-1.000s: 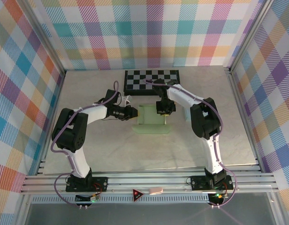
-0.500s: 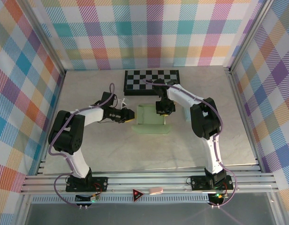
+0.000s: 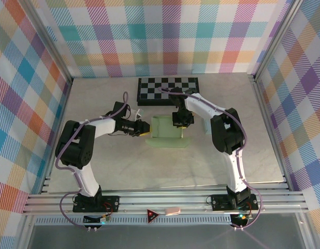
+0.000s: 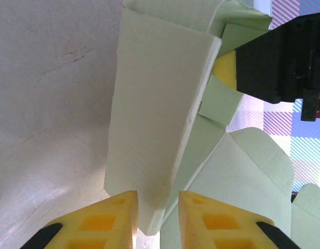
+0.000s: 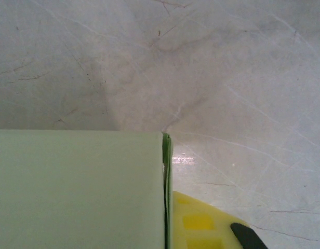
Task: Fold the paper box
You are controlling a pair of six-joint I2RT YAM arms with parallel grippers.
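The marbled surface [image 3: 123, 166] carries a checkered mat [image 3: 168, 89] at the back and, just in front of it, the pale green paper box [image 3: 168, 136] — partly folded. The left jaws are still apart at its left wall; the right jaws, pressed nearly together, pinch its right wall.

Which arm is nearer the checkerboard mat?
Right. The right arm passes over the checkerboard mat's near edge down to the paper box's right wall; the left arm lies clear of the mat, left gripper at the box's left side.
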